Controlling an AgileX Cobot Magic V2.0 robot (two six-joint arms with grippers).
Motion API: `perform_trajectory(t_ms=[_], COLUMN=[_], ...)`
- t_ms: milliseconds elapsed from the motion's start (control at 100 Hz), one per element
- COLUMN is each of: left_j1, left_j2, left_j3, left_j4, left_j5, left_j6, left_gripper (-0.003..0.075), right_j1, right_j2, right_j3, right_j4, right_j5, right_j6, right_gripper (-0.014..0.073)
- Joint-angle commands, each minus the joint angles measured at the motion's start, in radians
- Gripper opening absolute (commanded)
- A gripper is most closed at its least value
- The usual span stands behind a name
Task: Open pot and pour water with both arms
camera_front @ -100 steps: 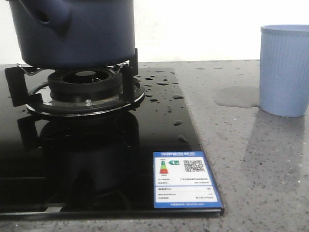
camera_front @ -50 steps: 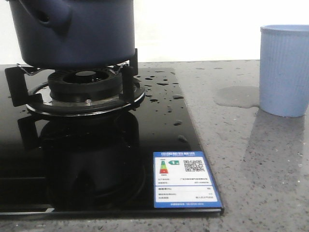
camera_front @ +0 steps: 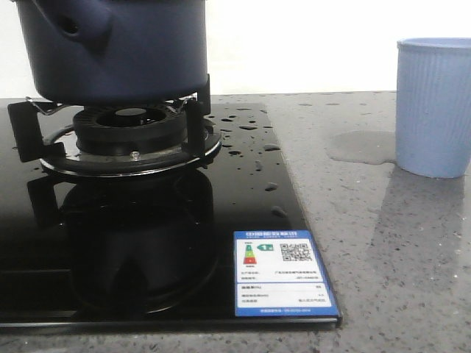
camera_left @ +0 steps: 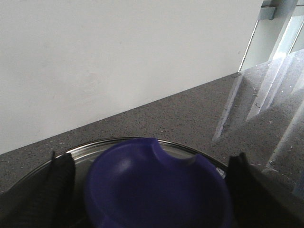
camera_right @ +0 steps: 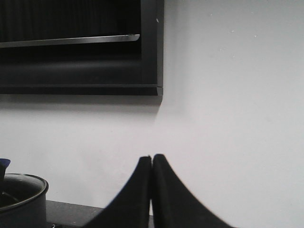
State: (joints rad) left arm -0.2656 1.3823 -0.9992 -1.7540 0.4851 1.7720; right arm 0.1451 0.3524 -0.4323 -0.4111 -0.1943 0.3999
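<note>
The pot (camera_front: 118, 48) sits upright on the burner (camera_front: 129, 132), its stubby handle (camera_front: 81, 22) pointing toward the camera (slightly leftward). The left gripper (camera_left: 147, 190) straddles the blue knob (camera_left: 156, 185), fingers spread wide; whether they touch it is unclear. The right gripper (camera_right: 151, 190) is closed, empty.

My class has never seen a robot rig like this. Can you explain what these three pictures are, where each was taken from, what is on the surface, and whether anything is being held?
The machine is a robot with two arms, each ending in a gripper and carrying a small camera on its wrist.

The front view looks forward over the worktop. A dark blue pot sits on a burner of a black hob speckled with droplets. On the grey counter to the right stands a light blue cup with a puddle beside it.

The left wrist view looks past the left gripper. Its fingers sit on either side of the blue lid knob; whether they are squeezing it cannot be seen.

The right wrist view shows the right gripper shut and empty, facing the wall.
</note>
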Motion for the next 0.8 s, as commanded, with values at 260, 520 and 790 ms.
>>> perform_trajectory(t_ms=[260,520,790], left_j1=[0.004,0.004,0.004], left_j2=[-0.234,-0.621,-0.973], left_j3=[-0.027,0.187,0.494], left_j4=[-0.071,-0.009,0.001], left_j5=[-0.02,-0.14,-0.207], left_j6=[-0.067,-0.087,-0.087], left_gripper=[0.0462,-0.002,-0.002], right_j1=[-0.004,-0.004,-0.004], right_j2=[-0.003,-0.088,-0.19], right_j3=[-0.028,-0.022,0.069], right_j4=[0.009,0.007,0.009], right_j5=[-0.006,0.188,0.194], right_j6=[0.0,0.0,0.0], right_gripper=[-0.006,-0.0075,-0.0075])
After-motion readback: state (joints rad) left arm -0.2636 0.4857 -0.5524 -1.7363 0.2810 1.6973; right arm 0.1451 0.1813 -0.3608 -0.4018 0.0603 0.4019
